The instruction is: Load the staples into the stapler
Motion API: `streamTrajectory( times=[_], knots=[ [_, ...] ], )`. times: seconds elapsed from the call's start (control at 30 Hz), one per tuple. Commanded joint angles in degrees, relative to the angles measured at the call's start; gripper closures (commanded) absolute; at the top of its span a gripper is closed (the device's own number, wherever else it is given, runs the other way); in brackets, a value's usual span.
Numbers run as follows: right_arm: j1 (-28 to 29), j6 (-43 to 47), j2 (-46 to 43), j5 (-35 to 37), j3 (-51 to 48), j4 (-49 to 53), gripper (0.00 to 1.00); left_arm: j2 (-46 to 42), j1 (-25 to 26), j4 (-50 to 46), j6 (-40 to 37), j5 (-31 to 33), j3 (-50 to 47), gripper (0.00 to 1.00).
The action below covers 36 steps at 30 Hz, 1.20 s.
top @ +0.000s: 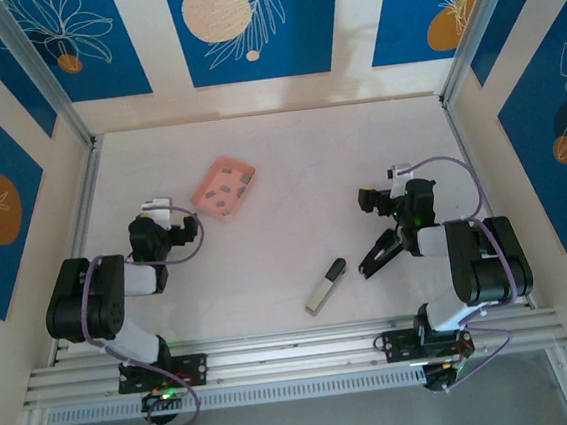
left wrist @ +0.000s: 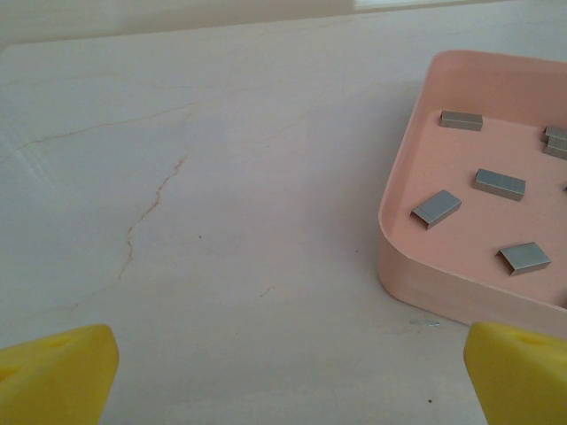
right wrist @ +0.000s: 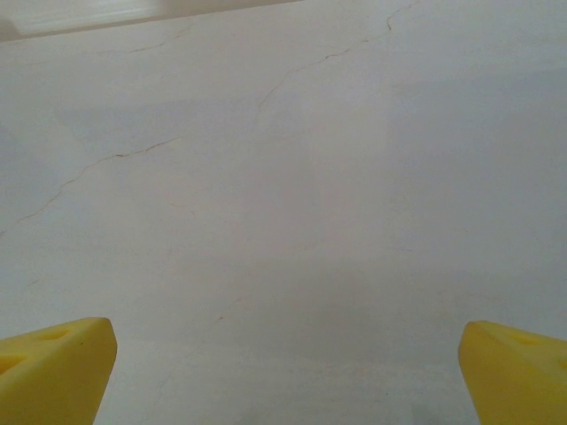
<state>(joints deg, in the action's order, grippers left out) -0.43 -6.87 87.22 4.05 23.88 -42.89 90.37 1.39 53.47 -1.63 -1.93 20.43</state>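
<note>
Fingers [left wrist: 53, 372] of my left hand [left wrist: 288, 381] stand wide, holding nothing, just short of the pink tray [left wrist: 425, 288] where the staples [left wrist: 436, 208] lie loose. I judge them light, stiff and slippery, best pinched across the long sides. On the counter [top: 258, 155] lies the stapler [top: 326, 286]; my right hand [right wrist: 283, 376], equally wide and empty, hangs near it.

A pale table [top: 279, 163] with faint hairline veins, boxed by cream walls [top: 349, 25] bearing blue panels [top: 297, 40] of white leaves and orange circles
</note>
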Motion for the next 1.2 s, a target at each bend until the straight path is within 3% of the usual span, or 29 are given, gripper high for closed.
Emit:
streamTrajectory(
  times=[0.0,0.6,0.77,1.0,1.17],
  knots=[
    [0.07,1.11,-0.09,-0.63,0.55,-2.06,0.01,-0.81,0.17,0.13,-0.13,-1.03,1.01,0.00],
    [0.07,0.98,-1.25,-0.63,1.01,-0.32,0.01,-2.06,0.21,0.99,0.18,-0.70,0.07,0.00],
    [0.07,-0.51,-8.73,-1.51,7.54,18.11,0.01,-8.41,0.19,-6.58,0.14,-0.78,0.88,0.01],
    [1.48,-4.79,-18.83,-5.37,18.38,46.58,0.01,-20.34,0.46,-32.77,5.03,-7.96,10.25,0.13],
    [6.35,-12.38,-22.71,-3.86,26.58,67.91,0.01,-25.91,3.76,-51.73,8.76,-7.64,18.38,0.18]
  ],
)
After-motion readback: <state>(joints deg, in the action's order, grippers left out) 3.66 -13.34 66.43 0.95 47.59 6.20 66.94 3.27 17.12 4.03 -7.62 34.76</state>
